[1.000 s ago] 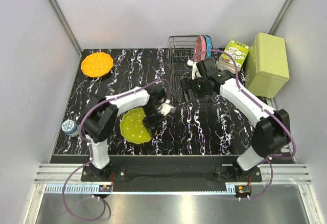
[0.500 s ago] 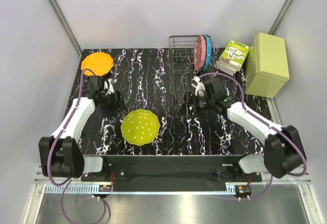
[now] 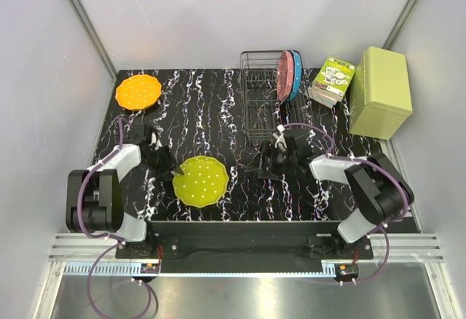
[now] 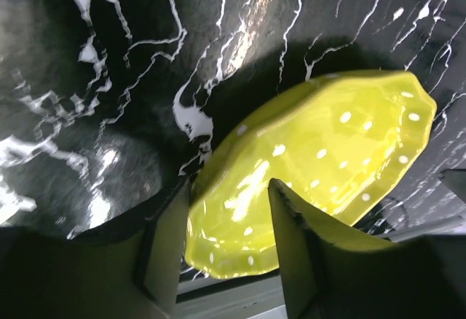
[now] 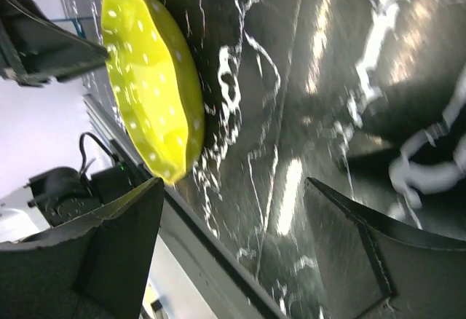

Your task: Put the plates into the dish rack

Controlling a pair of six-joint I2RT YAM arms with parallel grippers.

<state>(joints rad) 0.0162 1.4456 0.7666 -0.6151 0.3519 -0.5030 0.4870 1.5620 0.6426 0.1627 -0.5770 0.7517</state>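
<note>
We are noting the yellow-green plate (image 3: pixel 200 180) lying flat on the counter (image 3: pixel 211 115), lower centre-left of the top view. The left end effector (image 4: pixel 231 185) is sitting released at its left rim, which is showing between the spread fingers. The right end effector (image 5: pixel 233 182) is hanging released and empty just right of it. The pink plate (image 3: pixel 284 75) and blue plate (image 3: pixel 295 73) are standing in the dish rack (image 3: pixel 258 104), upper centre. The orange plate (image 3: pixel 137 92) is lying upper left.

Four plates: orange (image 3: pixel 137 92) 10 o'clock, yellow-green (image 3: pixel 200 180) 7 o'clock, pink (image 3: pixel 283 76) and blue (image 3: pixel 295 76) 1 o'clock. Dish rack (image 3: pixel 253 97): one. Green box (image 3: pixel 378 92): one. Printed carton (image 3: pixel 333 79): one.
</note>
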